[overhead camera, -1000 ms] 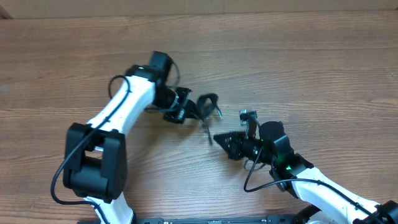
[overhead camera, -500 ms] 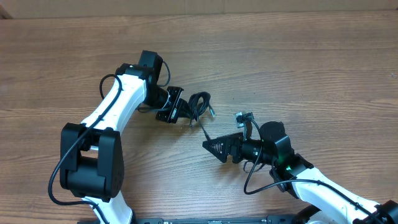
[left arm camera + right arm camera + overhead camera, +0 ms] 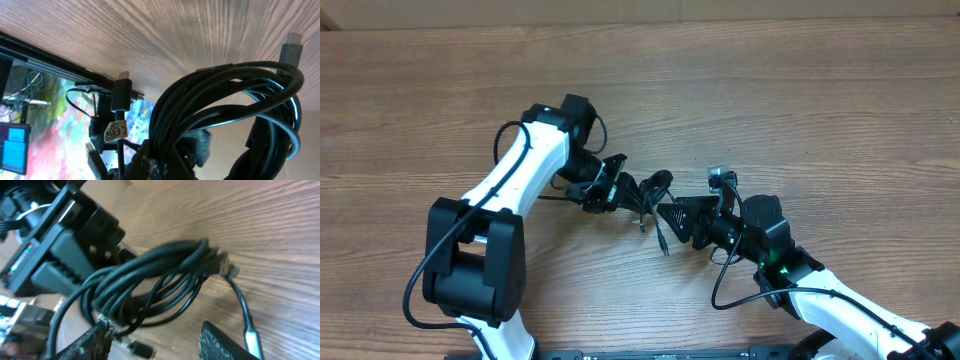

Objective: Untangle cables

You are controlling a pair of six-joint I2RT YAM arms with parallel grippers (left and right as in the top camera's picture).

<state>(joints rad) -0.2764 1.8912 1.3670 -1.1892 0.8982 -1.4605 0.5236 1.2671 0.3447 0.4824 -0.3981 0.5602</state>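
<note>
Jaws of the left hand (image 3: 618, 189) are clamped on the cables (image 3: 653, 184), a coiled black bundle near the middle of the wooden desk (image 3: 820, 110), where the right hand (image 3: 670, 214), jaws parted, noses at the coil's far side, both forearms angled inward.

the cables (image 3: 648, 188) lie bunched near the middle of the worktop (image 3: 820, 100), between the two pincers. the left pincer (image 3: 610, 190) sits at the bundle's left side, touching it, its arm reaching in from the near left. the right pincer (image 3: 670, 214) is just right of the bundle and slightly nearer the front edge. one loose end trails frontward beside it.
</note>
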